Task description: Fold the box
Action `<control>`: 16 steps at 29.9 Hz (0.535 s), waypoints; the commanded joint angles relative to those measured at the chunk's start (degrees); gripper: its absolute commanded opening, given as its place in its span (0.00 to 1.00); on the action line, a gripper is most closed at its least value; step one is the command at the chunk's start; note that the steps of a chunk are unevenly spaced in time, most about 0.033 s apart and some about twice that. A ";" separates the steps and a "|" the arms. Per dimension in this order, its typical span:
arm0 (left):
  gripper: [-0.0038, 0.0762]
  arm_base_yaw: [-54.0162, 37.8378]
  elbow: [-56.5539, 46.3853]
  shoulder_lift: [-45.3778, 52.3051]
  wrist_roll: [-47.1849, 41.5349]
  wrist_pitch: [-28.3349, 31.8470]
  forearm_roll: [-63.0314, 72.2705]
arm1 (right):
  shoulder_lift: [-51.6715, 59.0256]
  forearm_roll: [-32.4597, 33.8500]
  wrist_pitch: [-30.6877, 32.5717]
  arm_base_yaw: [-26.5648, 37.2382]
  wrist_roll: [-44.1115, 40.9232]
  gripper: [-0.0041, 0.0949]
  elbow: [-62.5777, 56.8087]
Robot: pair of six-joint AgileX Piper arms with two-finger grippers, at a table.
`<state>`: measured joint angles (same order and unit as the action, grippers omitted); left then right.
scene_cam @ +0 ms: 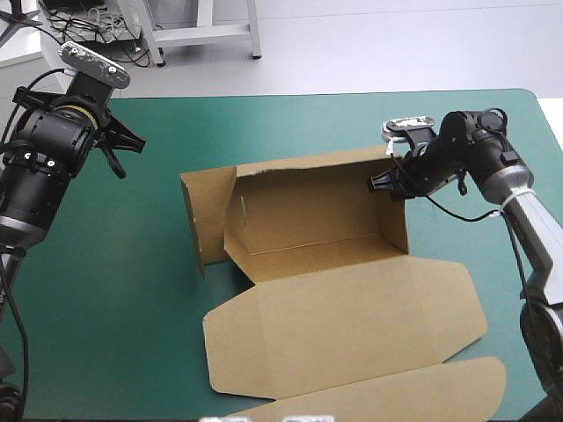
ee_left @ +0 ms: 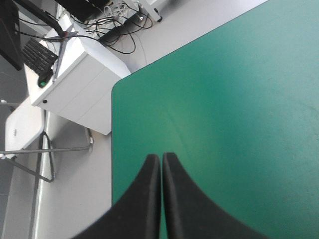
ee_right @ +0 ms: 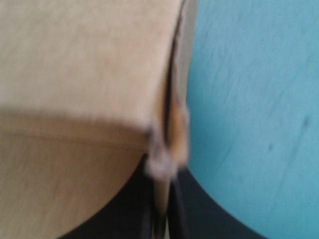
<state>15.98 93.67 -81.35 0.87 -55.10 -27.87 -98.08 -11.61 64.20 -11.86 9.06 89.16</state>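
Box (scene_cam: 317,220) on the table (scene_cam: 106,290), central, an open tray: long axis left–right, lid (scene_cam: 352,316) flat toward the near edge. Right claw (scene_cam: 380,183) clamps its right wall; left claw (ee_left: 161,157), closed and empty, well apart.

From high behind, down over teal-green covered counter (scene_cam: 132,264); left wrist toward its far-left corner; right wrist close against brown board box (ee_right: 75,59).
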 commanded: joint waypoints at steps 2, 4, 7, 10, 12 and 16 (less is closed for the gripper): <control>0.05 -0.09 1.30 2.01 1.49 1.59 5.59 | -2.00 -0.44 -8.61 0.06 1.35 0.05 -0.27; 0.05 -0.09 1.30 1.91 4.42 1.32 8.86 | -2.08 -0.01 -10.75 0.06 1.35 0.09 -0.27; 0.05 -0.09 1.30 1.77 4.58 1.21 10.81 | -2.08 0.90 -12.39 0.06 1.35 0.20 -0.14; 0.05 -0.09 1.30 1.43 4.58 0.84 11.43 | -2.13 2.37 -12.77 0.06 1.35 0.34 1.30; 0.05 -0.09 1.30 1.43 4.58 0.61 12.11 | -2.13 4.01 -13.02 0.06 1.35 0.43 2.73; 0.04 -0.09 1.30 1.43 4.58 -0.04 12.89 | -2.13 9.11 -11.65 0.06 0.40 0.58 7.49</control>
<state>15.86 93.61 -81.51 5.62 -57.42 -14.93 -103.30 -5.89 53.20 -11.95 9.73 91.99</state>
